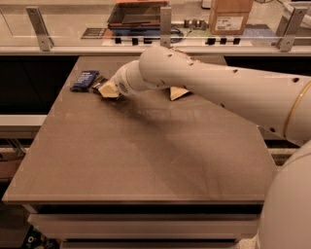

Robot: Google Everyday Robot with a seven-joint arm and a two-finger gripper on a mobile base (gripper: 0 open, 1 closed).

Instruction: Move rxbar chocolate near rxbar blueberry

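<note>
One rxbar blueberry [84,80] lies just beside the tool [104,88], whose grip state I cannot tell.

A grey-brown table [146,160] filled the middle of the room, its matte top catching a soft, warm sheen. Below the table's front edge ran a pale base panel [146,226]. Behind the table a light counter ledge [73,48] stretched across, with three metal brackets [39,28] standing along it. Farther behind the table sat a dark tray [138,14] and a cardboard box [231,17]. Left of the table lay a dark recess [29,82] and a pale shelf [22,120].
</note>
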